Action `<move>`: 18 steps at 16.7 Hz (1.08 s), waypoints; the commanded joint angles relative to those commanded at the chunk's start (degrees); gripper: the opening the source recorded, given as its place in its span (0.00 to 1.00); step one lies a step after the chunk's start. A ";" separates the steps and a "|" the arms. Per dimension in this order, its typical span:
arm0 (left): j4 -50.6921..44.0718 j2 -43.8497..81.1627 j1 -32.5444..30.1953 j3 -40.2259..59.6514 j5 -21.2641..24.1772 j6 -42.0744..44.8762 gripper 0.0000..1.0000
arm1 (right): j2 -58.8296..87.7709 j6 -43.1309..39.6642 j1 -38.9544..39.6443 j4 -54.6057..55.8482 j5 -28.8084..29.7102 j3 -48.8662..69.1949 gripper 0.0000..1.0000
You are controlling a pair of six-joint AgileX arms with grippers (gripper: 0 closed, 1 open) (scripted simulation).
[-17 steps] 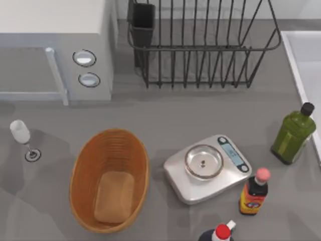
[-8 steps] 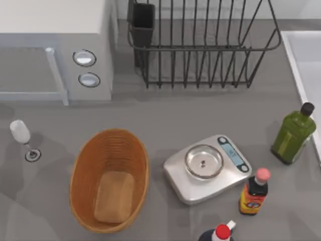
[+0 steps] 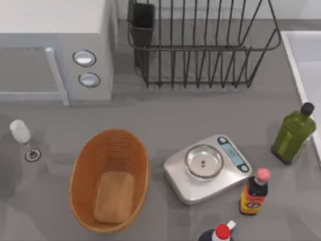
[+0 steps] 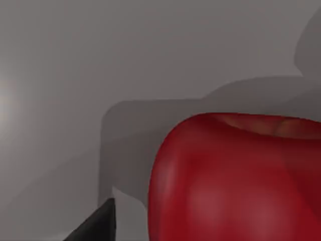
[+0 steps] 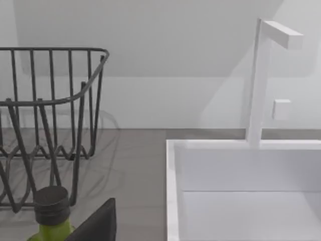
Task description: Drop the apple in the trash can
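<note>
The apple (image 4: 235, 186) is glossy red and looms very close in the left wrist view, its stem dimple showing at its upper edge. My left gripper (image 4: 200, 233) is shut on it, with one dark fingertip (image 4: 98, 226) showing beside the fruit. Behind them lies a plain grey surface carrying the arm's shadow. The trash can is out of view. A dark part of my right gripper (image 5: 100, 226) shows near the green bottle (image 5: 50, 213), facing the sink (image 5: 173, 181).
On the table stand an empty oval wicker basket (image 3: 80, 170), a kitchen scale (image 3: 205, 168), a green bottle (image 3: 293, 135), a red-capped sauce bottle (image 3: 255, 193), a wine glass (image 3: 22, 138), a microwave (image 3: 55, 45) and a wire dish rack (image 3: 200, 45).
In the top view the shadow on the table's left side has shrunk toward the left edge. None of the things on the table has moved.
</note>
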 joint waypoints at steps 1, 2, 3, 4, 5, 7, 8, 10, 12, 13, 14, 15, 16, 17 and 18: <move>0.50 1.63 -0.21 1.01 -0.01 -0.21 1.00 | 0.00 0.00 0.00 0.00 0.00 0.00 1.00; 0.69 3.11 -0.43 2.18 0.00 -0.39 1.00 | 0.00 0.00 0.00 0.00 0.00 0.00 1.00; 0.72 4.21 -0.65 3.21 0.01 -0.54 1.00 | 0.00 0.00 0.00 0.00 0.00 0.00 1.00; 0.72 4.73 -0.79 3.74 0.01 -0.65 1.00 | 0.00 0.00 0.00 0.00 0.00 0.00 1.00; 0.72 4.78 -0.80 3.78 0.01 -0.67 1.00 | 0.00 0.00 0.00 0.00 0.00 0.00 1.00; 0.72 4.78 -0.80 3.78 0.01 -0.67 1.00 | 0.00 0.00 0.00 0.00 0.00 0.00 1.00; 0.72 4.78 -0.80 3.78 0.01 -0.67 1.00 | 0.00 0.00 0.00 0.00 0.00 0.00 1.00; 0.72 4.78 -0.80 3.78 0.01 -0.67 0.85 | 0.00 0.00 0.00 0.00 0.00 0.00 1.00; 0.72 4.78 -0.80 3.78 0.01 -0.67 0.70 | 0.00 0.00 0.00 0.00 0.00 0.00 1.00; 0.72 4.78 -0.80 3.78 0.01 -0.67 0.62 | 0.00 0.00 0.00 0.00 0.00 0.00 1.00; 0.72 4.78 -0.80 3.78 0.01 -0.67 0.55 | 0.00 0.00 0.00 0.00 0.00 0.00 1.00; 0.72 4.78 -0.80 3.78 0.01 -0.67 0.47 | 0.00 0.00 0.00 0.00 0.00 0.00 1.00; 0.72 4.78 -0.80 3.78 0.01 -0.67 0.40 | 0.00 0.00 0.00 0.00 0.00 0.00 1.00; 0.72 4.78 -0.80 3.78 0.01 -0.67 0.32 | 0.00 0.00 0.00 0.00 0.00 0.00 1.00; 0.72 4.78 -0.80 3.78 0.01 -0.67 0.25 | 0.00 0.00 0.00 0.00 0.00 0.00 1.00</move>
